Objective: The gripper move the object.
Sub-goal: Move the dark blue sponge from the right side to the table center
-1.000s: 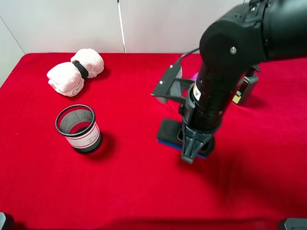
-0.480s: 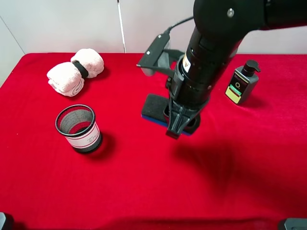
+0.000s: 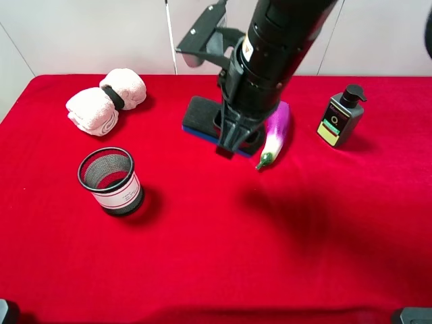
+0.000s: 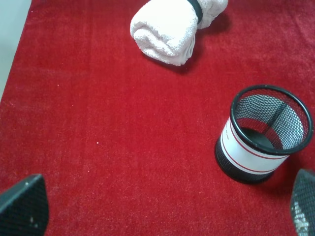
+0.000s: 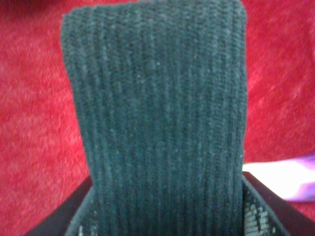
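Grip: I see the black two-fingered right gripper [image 3: 233, 142] clamped on the flat charcoal-felt, blue-based pad [image 3: 201, 113] | purple eggplant [image 3: 275, 129] near | left gripper [image 4: 162, 204] jaws apart.

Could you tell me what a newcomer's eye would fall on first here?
The black right arm fills the high view's upper middle, its gripper shut on a charcoal board eraser with a blue base. A purple eggplant lies beside it, and a black mesh cup stands to the left.

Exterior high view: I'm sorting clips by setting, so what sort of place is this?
Probably a robot lab bench: a red cloth under unrelated props, towel, mesh cup, eggplant, before a bare white wall.
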Robot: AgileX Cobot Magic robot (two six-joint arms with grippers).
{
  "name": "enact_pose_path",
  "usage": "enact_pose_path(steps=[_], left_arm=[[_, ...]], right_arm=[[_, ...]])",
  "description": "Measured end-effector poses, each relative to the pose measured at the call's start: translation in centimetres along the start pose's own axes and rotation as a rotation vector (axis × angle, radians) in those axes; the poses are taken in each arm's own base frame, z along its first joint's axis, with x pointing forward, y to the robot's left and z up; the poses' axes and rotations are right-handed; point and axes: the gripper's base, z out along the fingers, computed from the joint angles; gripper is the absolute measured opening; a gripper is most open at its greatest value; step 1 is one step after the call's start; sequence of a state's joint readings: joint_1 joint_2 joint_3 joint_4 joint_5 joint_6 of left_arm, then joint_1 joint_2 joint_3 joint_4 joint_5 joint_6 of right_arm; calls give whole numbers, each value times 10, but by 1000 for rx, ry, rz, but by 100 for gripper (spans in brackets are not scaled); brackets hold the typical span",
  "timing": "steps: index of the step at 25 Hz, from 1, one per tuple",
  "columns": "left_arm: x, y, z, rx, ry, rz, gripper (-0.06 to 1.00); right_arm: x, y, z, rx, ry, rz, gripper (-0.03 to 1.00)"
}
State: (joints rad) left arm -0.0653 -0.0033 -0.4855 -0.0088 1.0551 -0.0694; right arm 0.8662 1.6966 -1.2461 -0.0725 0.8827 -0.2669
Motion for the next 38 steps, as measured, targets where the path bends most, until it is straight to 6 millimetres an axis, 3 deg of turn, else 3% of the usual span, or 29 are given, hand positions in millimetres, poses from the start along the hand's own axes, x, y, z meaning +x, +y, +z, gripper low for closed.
enact_pose_path(steps=[9, 17, 27, 38], left_arm=[[0, 0, 0, 0, 0, 0, 98], [0, 0, 0, 0, 0, 0, 98], [0, 0, 0, 0, 0, 0, 98], [0, 0, 0, 0, 0, 0, 98]], right_arm=[[-3, -23, 1, 28, -16, 48, 40], [1, -50, 19, 48, -12, 119, 40], [-33, -68, 41, 39, -20, 119, 40], [-51, -72, 81, -14, 7, 97, 40]])
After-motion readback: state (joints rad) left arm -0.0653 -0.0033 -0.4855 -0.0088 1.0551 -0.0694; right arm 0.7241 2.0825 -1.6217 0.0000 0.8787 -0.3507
